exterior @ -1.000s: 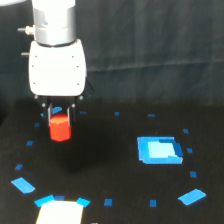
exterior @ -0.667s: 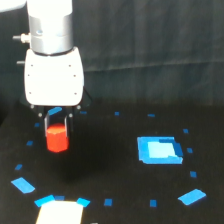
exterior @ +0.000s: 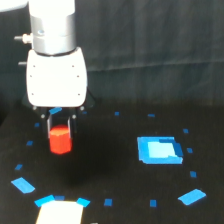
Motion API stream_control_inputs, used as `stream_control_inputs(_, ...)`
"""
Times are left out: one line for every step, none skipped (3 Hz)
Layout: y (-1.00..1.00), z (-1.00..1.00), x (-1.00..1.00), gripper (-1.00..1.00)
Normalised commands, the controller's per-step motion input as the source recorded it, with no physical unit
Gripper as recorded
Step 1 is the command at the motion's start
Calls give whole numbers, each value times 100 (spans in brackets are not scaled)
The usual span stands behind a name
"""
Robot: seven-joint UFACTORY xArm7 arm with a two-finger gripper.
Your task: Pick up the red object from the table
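Observation:
The red object (exterior: 60, 140) is a short red-orange cylinder at the exterior view's left. My gripper (exterior: 60, 131) hangs from the white arm head (exterior: 56, 77), and its dark fingers sit on either side of the cylinder's upper part, shut on it. The cylinder appears lifted a little above the black table (exterior: 115, 175), though contact with the surface is hard to tell. The fingertips are visible on either side of the cylinder.
A large blue rectangle (exterior: 159, 150) lies to the exterior view's right. Small blue tape marks (exterior: 191, 197) dot the table in a ring. A pale sheet (exterior: 59, 213) with blue corners lies at the bottom edge. A dark curtain hangs behind.
The arm head and gripper, with the red cylinder between the fingers, have shifted slightly and stand a bit lower than one second ago.

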Motion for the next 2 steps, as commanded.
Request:
stream_control_inputs(96, 28, 10, -100)
stream_control_inputs(7, -40, 17, -100)
